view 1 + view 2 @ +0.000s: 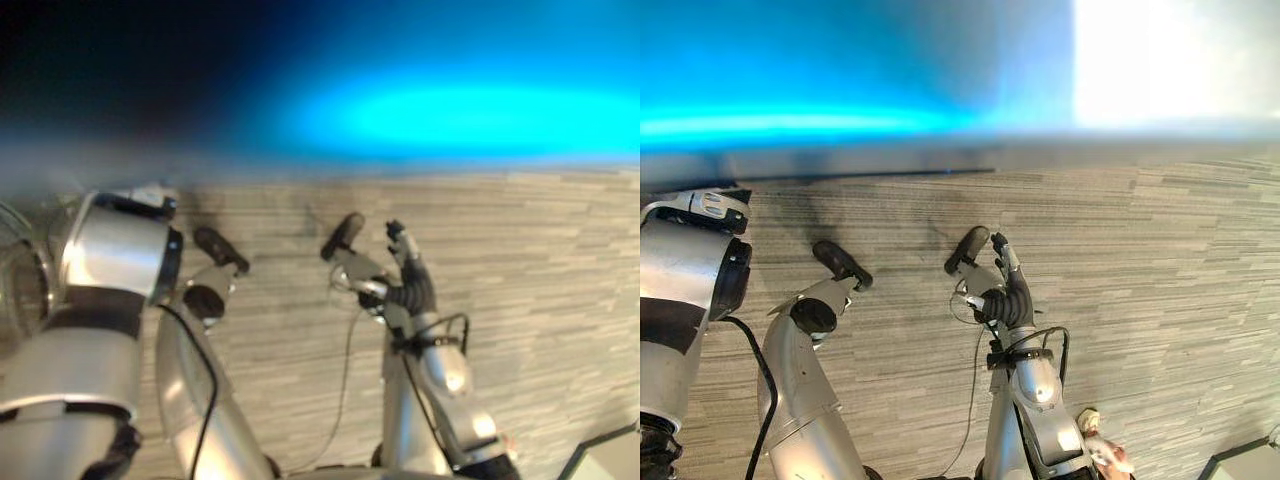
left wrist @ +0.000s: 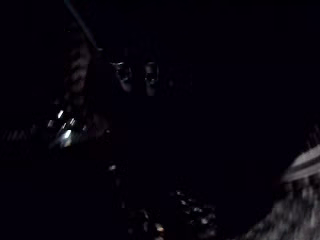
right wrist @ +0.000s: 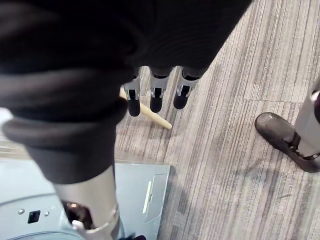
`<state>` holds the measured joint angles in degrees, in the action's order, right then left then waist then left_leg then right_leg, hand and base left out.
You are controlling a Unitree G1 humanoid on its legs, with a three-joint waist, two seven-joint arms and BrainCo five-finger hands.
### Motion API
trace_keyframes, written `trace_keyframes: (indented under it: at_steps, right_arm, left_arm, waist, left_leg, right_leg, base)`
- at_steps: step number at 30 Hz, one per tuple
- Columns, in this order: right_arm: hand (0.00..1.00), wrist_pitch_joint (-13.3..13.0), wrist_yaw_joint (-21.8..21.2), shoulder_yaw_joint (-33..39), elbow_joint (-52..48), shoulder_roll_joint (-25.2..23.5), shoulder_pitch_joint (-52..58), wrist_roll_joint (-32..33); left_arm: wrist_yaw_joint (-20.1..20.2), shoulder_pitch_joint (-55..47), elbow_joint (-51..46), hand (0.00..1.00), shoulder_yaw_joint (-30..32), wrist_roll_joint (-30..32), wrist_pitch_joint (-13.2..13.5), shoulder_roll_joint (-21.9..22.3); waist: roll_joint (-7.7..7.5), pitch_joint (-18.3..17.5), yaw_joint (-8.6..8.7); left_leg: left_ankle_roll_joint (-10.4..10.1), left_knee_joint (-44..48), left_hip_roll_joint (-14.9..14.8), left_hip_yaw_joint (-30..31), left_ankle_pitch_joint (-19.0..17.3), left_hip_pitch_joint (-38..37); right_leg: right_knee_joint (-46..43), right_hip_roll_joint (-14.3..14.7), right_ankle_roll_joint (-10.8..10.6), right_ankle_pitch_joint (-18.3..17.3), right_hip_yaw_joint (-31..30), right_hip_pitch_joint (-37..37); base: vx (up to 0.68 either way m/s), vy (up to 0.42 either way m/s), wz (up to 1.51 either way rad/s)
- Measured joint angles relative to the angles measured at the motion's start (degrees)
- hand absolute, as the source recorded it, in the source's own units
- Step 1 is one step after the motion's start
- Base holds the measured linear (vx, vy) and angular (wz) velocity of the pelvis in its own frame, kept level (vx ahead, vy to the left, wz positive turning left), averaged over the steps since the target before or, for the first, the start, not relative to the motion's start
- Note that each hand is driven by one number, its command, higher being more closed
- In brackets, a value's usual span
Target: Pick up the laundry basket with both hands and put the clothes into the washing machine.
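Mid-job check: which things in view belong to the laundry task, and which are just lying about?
Belongs to the job:
- right hand, open, hanging above the floor
- grey machine below it, probably the washer
- left hand, too dark to read

Lying about:
- wooden stick on the floor

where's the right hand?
Right hand hangs open right of centre in the eye views, above the striped floor; in its wrist view a tan stick lies past its fingers.

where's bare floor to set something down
The carpet floor on the right hand's right side is bare, up to the blue-lit band. It is crowded near that hand's fingers: a wooden stick and a grey machine.
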<state>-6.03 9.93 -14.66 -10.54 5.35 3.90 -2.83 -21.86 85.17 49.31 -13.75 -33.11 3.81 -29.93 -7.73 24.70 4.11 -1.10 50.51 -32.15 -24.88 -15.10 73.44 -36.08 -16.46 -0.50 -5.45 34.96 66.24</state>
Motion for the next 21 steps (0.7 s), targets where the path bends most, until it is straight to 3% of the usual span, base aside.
trace_keyframes:
  at_steps: [1,4,6,8,11,16,21]
  right_arm:
    - [0.00,0.14,0.12,-0.14,-0.02,0.27,0.36,0.18]
    - [0.00,0.15,1.04,-2.91,-0.02,2.05,0.71,0.60]
    - [0.00,0.15,1.43,-4.93,-0.12,3.12,0.88,0.91]
    - [0.00,0.11,1.61,-8.47,-1.91,5.66,1.51,1.26]
    - [0.00,-0.24,1.40,-8.94,-4.65,7.31,2.86,2.02]
    - [0.00,-0.40,1.01,-9.85,-7.14,11.35,3.48,2.99]
    - [0.00,-0.37,0.32,-11.13,-7.49,12.02,4.08,2.99]
  left_arm:
    - [0.01,0.00,-0.21,0.00,0.88,-9.53,3.07,0.14]
    - [-1.30,-0.47,-0.72,0.00,4.06,-22.51,8.11,0.57]
    - [-4.39,-1.60,-2.88,0.00,7.51,-25.64,11.02,1.50]
    - [-11.36,-4.05,-7.99,0.00,14.11,-27.75,16.38,2.58]
    - [-14.82,-5.81,-12.34,0.00,17.88,-28.32,20.84,2.68]
    - [-14.87,-7.79,-16.09,0.00,21.91,-32.32,24.68,2.59]
    - [-13.95,-8.15,-16.09,0.00,23.55,-35.30,24.48,2.41]
  waist:
    - [-0.05,-0.46,0.02]
    - [-0.39,-1.67,-0.03]
    - [-0.85,-1.99,0.13]
    - [-1.38,-2.39,0.10]
    - [-1.75,-2.63,0.01]
    - [-2.97,-2.86,0.41]
    - [-3.56,-2.53,0.40]
  left_leg:
    - [-0.04,0.05,-0.14,0.73,0.02,0.71]
    - [-0.40,0.09,-1.07,1.83,0.22,2.30]
    - [-0.73,0.10,-1.31,2.61,0.41,2.98]
    - [-1.23,0.29,-2.26,3.58,0.70,3.50]
    - [-1.49,0.65,-3.43,4.64,0.85,3.90]
    - [-1.90,0.64,-3.96,6.15,1.09,3.82]
    - [-1.98,0.52,-3.90,6.70,1.15,3.32]
  right_leg:
    - [0.42,0.44,0.01,-0.01,0.48,0.04]
    - [1.64,1.35,0.00,-0.02,2.41,0.01]
    - [1.87,1.63,-0.02,0.00,3.27,-0.04]
    - [2.32,2.75,-0.04,0.01,3.84,-0.31]
    - [3.12,4.23,-0.02,-0.01,4.35,-1.00]
    - [4.12,5.65,-0.03,0.00,4.84,-2.06]
    - [4.19,5.76,-0.08,0.04,5.41,-2.88]
  base:
    - [-0.01,0.000,-0.16]
    - [0.00,0.000,-0.22]
    - [0.01,-0.004,-0.12]
    - [0.03,-0.019,-0.15]
    - [0.04,-0.015,-0.17]
    - [0.06,-0.010,-0.10]
    - [0.06,-0.002,-0.01]
